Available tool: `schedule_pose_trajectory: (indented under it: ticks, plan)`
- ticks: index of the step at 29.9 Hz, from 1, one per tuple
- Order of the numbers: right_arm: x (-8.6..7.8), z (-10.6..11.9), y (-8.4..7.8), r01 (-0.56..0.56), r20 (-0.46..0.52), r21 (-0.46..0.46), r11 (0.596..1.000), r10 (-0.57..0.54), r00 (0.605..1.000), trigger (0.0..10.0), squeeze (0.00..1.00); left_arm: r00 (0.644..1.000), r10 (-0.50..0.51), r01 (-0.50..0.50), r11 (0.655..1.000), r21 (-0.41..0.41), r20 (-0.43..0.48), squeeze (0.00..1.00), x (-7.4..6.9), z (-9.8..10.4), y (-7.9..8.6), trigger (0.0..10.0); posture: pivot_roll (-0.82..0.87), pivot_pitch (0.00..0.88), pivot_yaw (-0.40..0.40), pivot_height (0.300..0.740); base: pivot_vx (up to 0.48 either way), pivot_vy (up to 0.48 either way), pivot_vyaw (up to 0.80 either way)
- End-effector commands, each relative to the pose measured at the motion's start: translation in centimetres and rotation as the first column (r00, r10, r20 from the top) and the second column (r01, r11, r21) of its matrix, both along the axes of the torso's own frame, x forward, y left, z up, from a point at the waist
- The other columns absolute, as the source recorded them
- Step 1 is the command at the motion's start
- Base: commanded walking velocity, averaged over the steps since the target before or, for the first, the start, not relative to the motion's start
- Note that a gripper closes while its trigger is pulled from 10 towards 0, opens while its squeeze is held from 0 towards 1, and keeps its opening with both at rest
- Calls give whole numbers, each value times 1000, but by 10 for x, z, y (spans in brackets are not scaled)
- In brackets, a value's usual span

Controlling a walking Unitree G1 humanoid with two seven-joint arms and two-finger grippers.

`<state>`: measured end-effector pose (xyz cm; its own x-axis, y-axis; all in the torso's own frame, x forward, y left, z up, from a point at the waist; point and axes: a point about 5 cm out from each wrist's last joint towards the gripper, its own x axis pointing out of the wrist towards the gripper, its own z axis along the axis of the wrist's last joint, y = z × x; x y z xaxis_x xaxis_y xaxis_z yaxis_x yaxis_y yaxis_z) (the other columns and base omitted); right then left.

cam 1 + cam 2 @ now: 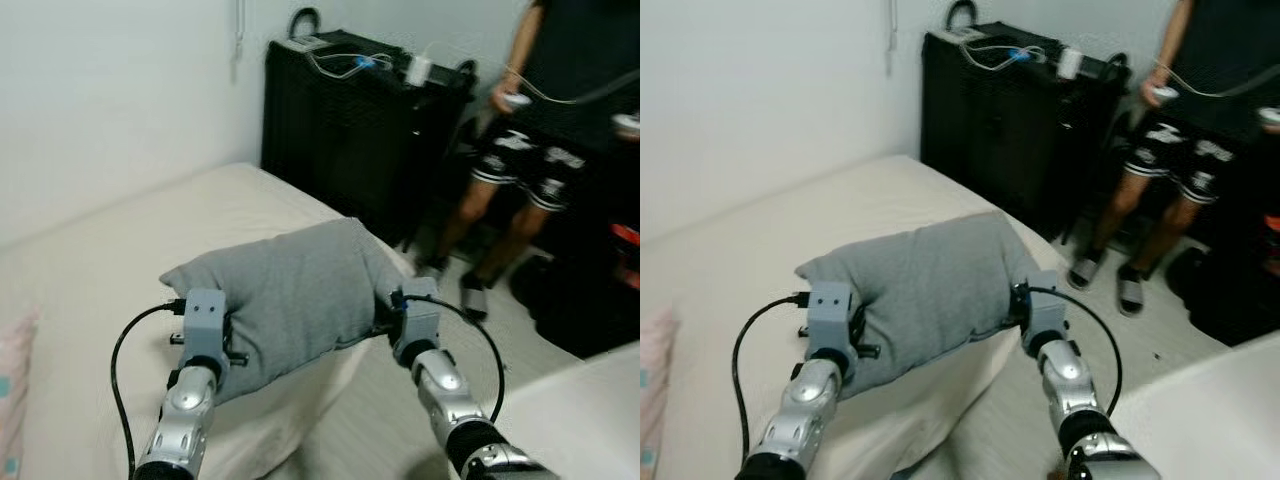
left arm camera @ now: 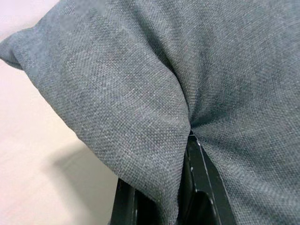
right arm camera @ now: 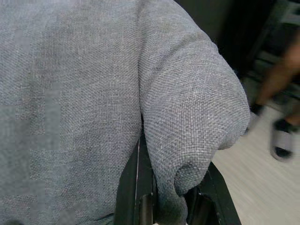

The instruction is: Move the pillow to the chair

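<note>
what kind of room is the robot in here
Most likely a bedroom in a home. A wide bed with a cream sheet runs along the plain white wall, a soft grey fabric pillow is held above its edge, and a black cabinet strewn with white cables stands at its far end.

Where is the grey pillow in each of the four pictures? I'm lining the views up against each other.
Left eye view: grey pillow at centre, held between both arms above the bed.
Right eye view: centre, pillow slightly left.
Left wrist view: pillow fabric pinched in the left pincer.
Right wrist view: pillow corner pinched in the right pincer.
Shared landmark: the pillow's creased fabric at each pincer.
</note>
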<state>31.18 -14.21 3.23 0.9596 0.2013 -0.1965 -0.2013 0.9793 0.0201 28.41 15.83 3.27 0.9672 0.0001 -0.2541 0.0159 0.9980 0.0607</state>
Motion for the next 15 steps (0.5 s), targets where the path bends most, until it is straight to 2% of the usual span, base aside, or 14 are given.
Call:
schedule_pose_trajectory:
  ticks: [1,9,15]
  plan:
    - [3,4,4,-25,10,-4,1000,25,1000,10000,0,997,-38,38,999,11,60,0,9,11,-9,10000,48,0,-115,740,0,0,-800]
    - [6,6,4,-35,9,-5,999,35,999,10000,0,997,-28,27,999,16,79,0,13,15,-11,10000,80,0,-141,740,0,0,-800]
    - [2,1,6,-37,-5,-2,999,37,999,10000,0,997,-13,12,1000,14,73,0,10,12,-8,10000,78,0,-135,740,0,0,-800]
